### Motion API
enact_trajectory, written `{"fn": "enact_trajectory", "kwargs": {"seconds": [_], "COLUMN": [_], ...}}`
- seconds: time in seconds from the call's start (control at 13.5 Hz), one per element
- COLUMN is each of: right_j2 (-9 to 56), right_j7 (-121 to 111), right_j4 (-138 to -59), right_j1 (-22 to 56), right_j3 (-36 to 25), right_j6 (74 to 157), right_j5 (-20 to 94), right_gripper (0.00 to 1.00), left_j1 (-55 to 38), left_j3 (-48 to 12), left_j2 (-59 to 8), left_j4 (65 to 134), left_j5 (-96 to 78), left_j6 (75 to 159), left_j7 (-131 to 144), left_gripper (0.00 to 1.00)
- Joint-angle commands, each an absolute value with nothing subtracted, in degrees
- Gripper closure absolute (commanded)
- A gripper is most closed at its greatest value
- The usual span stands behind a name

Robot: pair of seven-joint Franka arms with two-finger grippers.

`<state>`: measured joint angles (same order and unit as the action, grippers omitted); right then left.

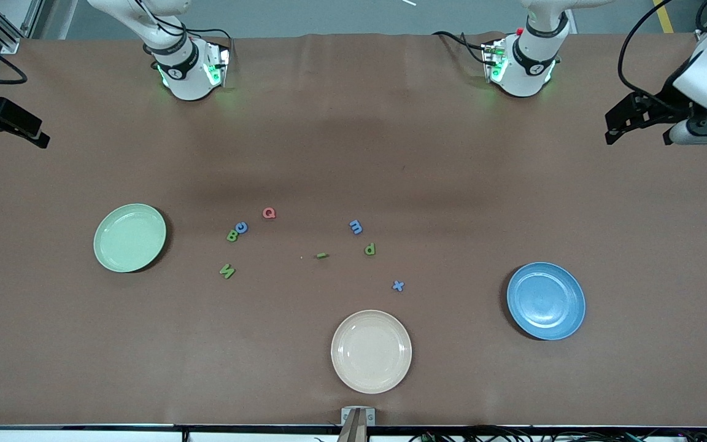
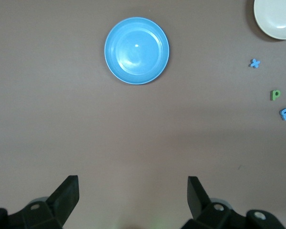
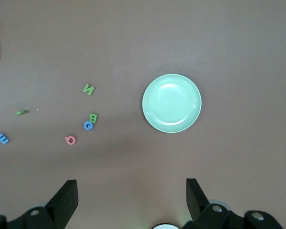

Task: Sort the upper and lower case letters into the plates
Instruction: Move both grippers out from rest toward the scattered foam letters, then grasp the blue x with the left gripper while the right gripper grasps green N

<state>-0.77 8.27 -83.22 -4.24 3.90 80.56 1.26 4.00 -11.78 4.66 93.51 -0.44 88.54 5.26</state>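
Waiting with fingers spread apart, the left hand [image 2: 133,195] hangs over the table's [image 1: 353,135] left-arm end and the right hand [image 3: 131,198] over its right-arm end, while the letters [image 1: 304,245] lie scattered between the mint plate [image 1: 129,237] and the blue plate [image 1: 545,300].

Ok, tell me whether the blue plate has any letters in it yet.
Empty. The blue plate shows only bare glaze in the front and left wrist views, and the nearest letter, the blue x, lies on the table apart from it.
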Motion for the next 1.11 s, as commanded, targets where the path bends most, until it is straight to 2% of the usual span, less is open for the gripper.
{"fn": "enact_trajectory", "kwargs": {"seconds": [0.0, 0.15, 0.37, 0.67, 0.82, 1.04], "right_j2": [3.15, 5.53, 8.96, 16.41, 19.94, 20.91], "right_j7": [8.79, 8.96, 12.47, 12.92, 17.62, 34.65], "right_j4": [-82.62, -82.71, -82.71, -83.49, -86.63, -95.95], "right_j1": [-3.52, 0.07, 0.09, 0.79, 1.75, 5.43], "right_j3": [4.74, 4.66, 4.66, 4.57, 4.57, 4.57], "right_j6": [83.48, 86.73, 90.52, 93.51, 97.97, 110.79], "right_j5": [1.67, 0.71, 1.32, 1.05, 1.05, 1.05], "right_gripper": [0.0, 0.0, 0.0, 0.0, 0.0, 0.0], "left_j1": [2.12, 0.62, -4.19, -9.66, -10.45, -16.24], "left_j3": [-15.01, -17.65, -19.77, -19.69, -19.78, -17.68], "left_j2": [-0.08, -4.28, -12.1, -24.93, -32.57, -43.56], "left_j4": [92.46, 92.46, 92.2, 91.06, 86.86, 76.58], "left_j5": [-1.32, -1.32, -0.62, 4.2, 7.98, 12.3], "left_j6": [90.69, 94.73, 101.49, 119.66, 125.23, 126.73], "left_j7": [6.06, 7.72, 16.57, 22.06, 21.88, 23.37], "left_gripper": [0.0, 0.0, 0.0, 0.0, 0.0, 0.03]}}
